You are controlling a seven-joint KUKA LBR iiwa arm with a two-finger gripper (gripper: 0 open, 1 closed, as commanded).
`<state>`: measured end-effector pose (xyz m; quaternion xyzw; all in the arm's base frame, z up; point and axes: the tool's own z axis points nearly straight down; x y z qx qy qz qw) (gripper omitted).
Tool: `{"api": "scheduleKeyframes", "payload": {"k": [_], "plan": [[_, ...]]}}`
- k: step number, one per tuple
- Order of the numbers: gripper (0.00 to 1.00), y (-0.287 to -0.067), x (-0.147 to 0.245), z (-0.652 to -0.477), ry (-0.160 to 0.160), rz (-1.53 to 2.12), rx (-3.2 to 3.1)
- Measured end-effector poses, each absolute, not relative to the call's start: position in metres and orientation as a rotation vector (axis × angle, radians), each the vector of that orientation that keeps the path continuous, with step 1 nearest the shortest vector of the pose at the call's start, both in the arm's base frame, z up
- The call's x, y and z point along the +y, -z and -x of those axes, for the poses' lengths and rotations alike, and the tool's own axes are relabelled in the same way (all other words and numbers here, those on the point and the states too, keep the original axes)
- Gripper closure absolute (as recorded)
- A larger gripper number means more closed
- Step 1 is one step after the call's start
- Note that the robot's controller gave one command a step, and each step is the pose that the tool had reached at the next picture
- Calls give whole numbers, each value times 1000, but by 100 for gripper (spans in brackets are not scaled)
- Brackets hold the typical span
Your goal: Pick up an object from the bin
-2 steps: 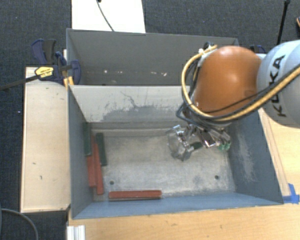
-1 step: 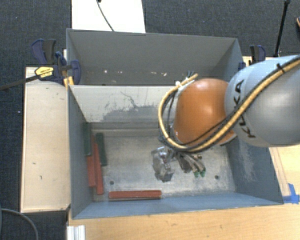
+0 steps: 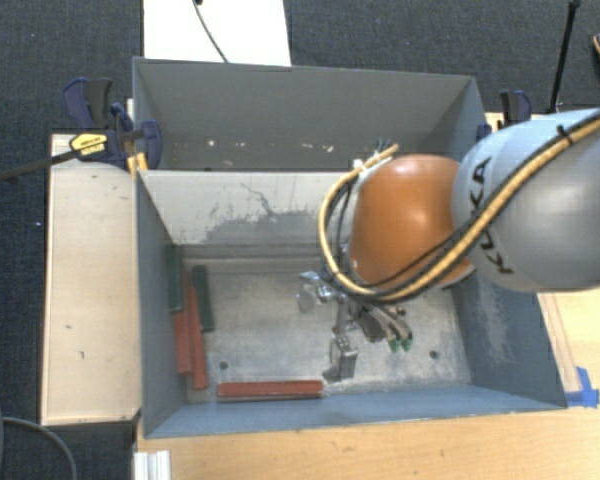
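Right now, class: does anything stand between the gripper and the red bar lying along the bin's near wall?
Nothing visible does. Only bare bin floor lies between the gripper and the red bar; the other bars lie against the left wall.

Fat silver-grey arm point(image 3: 560, 208), smooth casing, black KUKA lettering point(image 3: 480, 183) just right of the orange cover point(image 3: 400, 218). Cover is a glossy rounded dome. Yellow and black cables point(image 3: 330, 230) loop round its left side. Below it, bare-metal gripper point(image 3: 344, 356) with small green bits.
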<state>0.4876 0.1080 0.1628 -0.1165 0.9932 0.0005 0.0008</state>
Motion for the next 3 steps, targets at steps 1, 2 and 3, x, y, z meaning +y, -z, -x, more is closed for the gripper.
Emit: {"api": "scheduleKeyframes", "payload": {"k": [1,2,3], "plan": [[0,-70,72,-479,0,566,3080],[0,-80,85,-529,-2,449,3102],[0,-120,16,-587,5,256,3123]]}}
